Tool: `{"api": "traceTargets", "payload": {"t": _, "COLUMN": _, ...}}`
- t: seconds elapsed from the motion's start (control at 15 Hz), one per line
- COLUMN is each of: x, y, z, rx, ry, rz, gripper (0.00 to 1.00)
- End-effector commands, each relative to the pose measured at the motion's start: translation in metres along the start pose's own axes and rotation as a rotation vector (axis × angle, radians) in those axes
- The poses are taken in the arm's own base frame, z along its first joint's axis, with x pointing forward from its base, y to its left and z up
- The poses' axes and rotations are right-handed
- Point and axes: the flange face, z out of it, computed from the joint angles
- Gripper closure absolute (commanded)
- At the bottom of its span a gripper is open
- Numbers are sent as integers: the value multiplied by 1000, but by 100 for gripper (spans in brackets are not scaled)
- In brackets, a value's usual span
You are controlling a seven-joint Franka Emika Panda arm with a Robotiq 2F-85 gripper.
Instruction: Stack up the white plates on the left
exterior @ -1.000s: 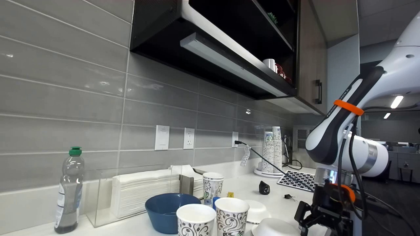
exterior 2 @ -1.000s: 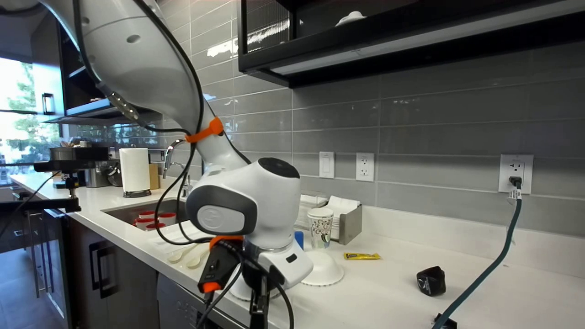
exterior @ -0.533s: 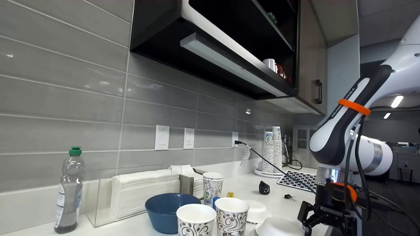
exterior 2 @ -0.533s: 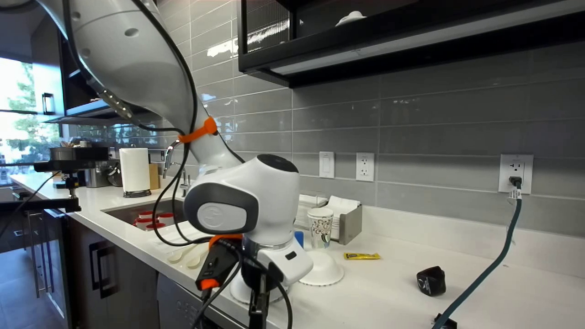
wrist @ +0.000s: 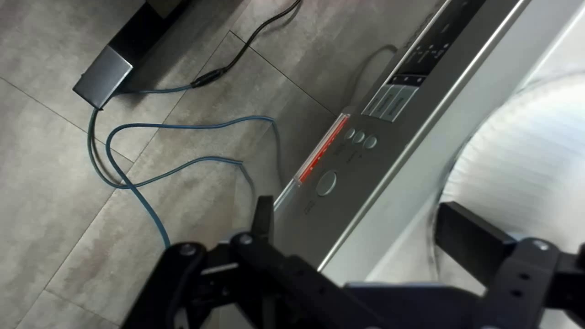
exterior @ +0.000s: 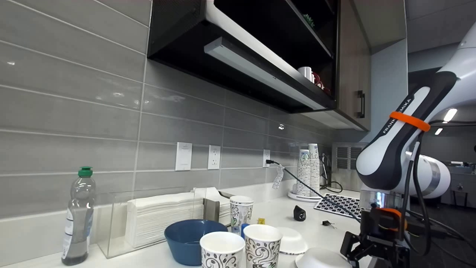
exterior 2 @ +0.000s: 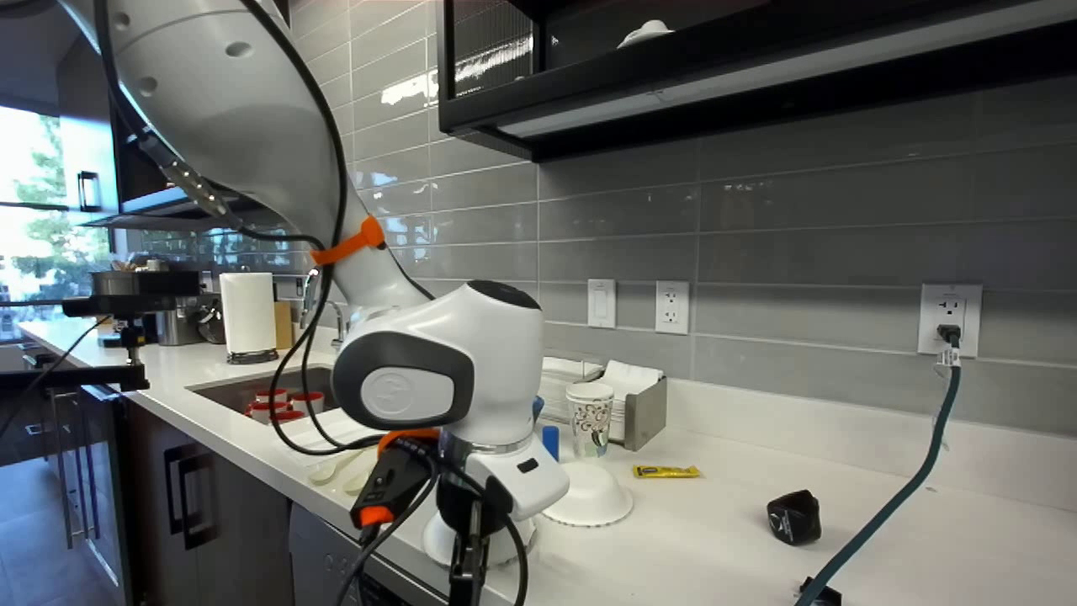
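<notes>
Two white plates lie upside down on the counter. The far plate [exterior: 292,240] also shows in an exterior view [exterior 2: 589,497], partly behind the arm. The near plate [exterior: 321,258] is beside my gripper [exterior: 372,251]; in an exterior view [exterior 2: 437,539] the gripper [exterior 2: 469,564] partly hides it. In the wrist view my gripper [wrist: 356,214] is open, its fingers wide apart. One finger lies over the near plate [wrist: 525,151]; the other is beyond the counter's front edge. That plate's rim reaches past the edge. Firm contact cannot be told.
A blue bowl [exterior: 189,243] and two patterned cups [exterior: 223,251] [exterior: 262,247] stand beside the far plate. A cup stack [exterior 2: 591,417], napkin holder [exterior 2: 646,412], yellow packet [exterior 2: 666,472] and black object [exterior 2: 793,518] are farther along. A cable [exterior 2: 917,471] crosses the counter.
My open gripper and arm have moved toward the counter's front edge. The near plate has slid the same way with the gripper. The far plate has stayed put.
</notes>
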Motion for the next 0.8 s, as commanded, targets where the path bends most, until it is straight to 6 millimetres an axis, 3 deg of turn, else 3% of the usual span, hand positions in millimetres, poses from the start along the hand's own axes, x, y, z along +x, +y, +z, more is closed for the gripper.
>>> {"api": "traceTargets", "payload": {"t": 0.0, "x": -11, "y": 14, "z": 2, "rx": -29, "ry": -17, "rz": 16, "gripper": 13}}
{"api": "traceTargets", "payload": {"t": 0.07, "x": -11, "y": 15, "z": 1, "rx": -28, "ry": -15, "rz": 18, "gripper": 15}}
{"api": "traceTargets", "payload": {"t": 0.13, "x": -11, "y": 16, "z": 0, "rx": -22, "ry": -10, "rz": 18, "gripper": 5}}
{"api": "traceTargets", "payload": {"t": 0.33, "x": -13, "y": 17, "z": -6, "rx": -2, "ry": 12, "rz": 10, "gripper": 0}}
{"api": "traceTargets", "payload": {"t": 0.53, "x": -3, "y": 13, "z": -14, "rx": 31, "ry": 30, "rz": -6, "gripper": 0}}
{"api": "traceTargets", "payload": {"t": 0.73, "x": -7, "y": 18, "z": -13, "rx": 47, "ry": 28, "rz": -11, "gripper": 0}}
